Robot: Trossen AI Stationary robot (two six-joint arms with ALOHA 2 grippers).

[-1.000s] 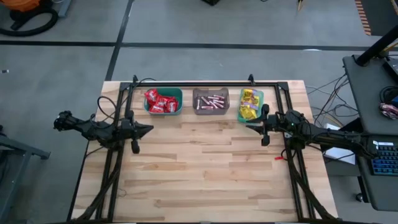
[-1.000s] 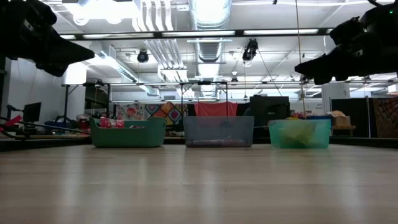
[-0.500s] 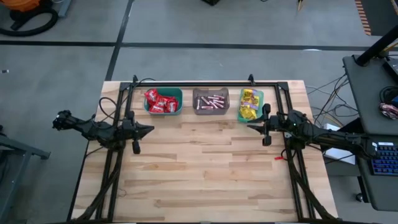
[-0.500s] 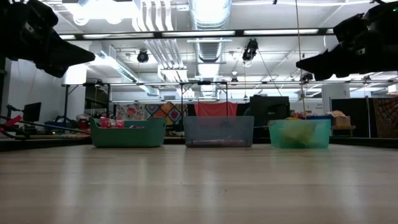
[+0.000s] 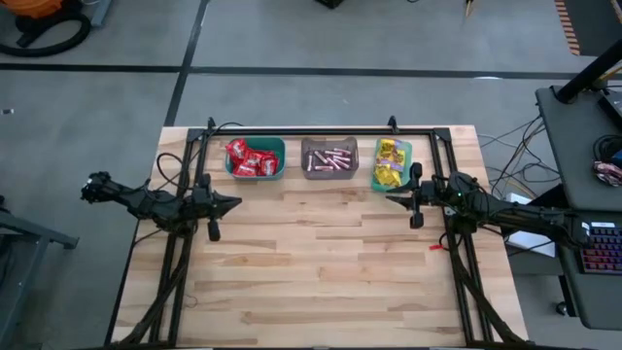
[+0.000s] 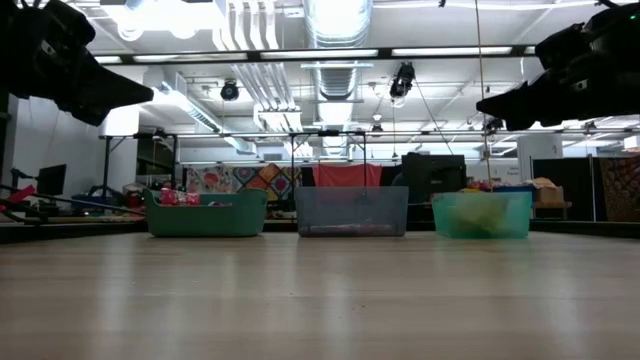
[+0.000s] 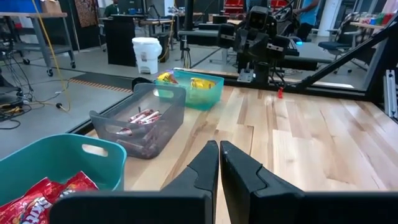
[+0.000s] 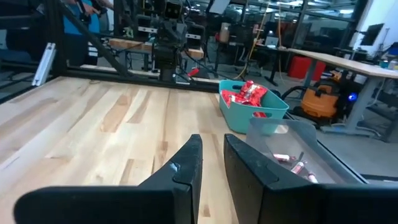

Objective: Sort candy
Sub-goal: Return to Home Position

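Note:
Three bins stand in a row along the table's far edge. The teal bin (image 5: 277, 158) holds red packets (image 5: 251, 159). The grey bin (image 5: 328, 172) holds thin pinkish sticks (image 5: 330, 158). The green bin (image 5: 406, 160) holds yellow packets (image 5: 390, 163). My left gripper (image 5: 236, 203) hovers well above the wood near the left edge, shut and holding nothing (image 7: 219, 144). My right gripper (image 5: 389, 201) hovers near the right edge, just on the near side of the green bin. Its fingers stand a narrow gap apart with nothing between them (image 8: 212, 138).
A black frame rail (image 5: 321, 132) runs behind the bins, and the arm stands flank the table (image 5: 321, 282) on both sides. A small red item (image 5: 434, 246) lies by the right arm's base. Bare wood fills the middle and near part of the table.
The right gripper has closed slightly. The left gripper has sunk slightly. Nothing else has moved.

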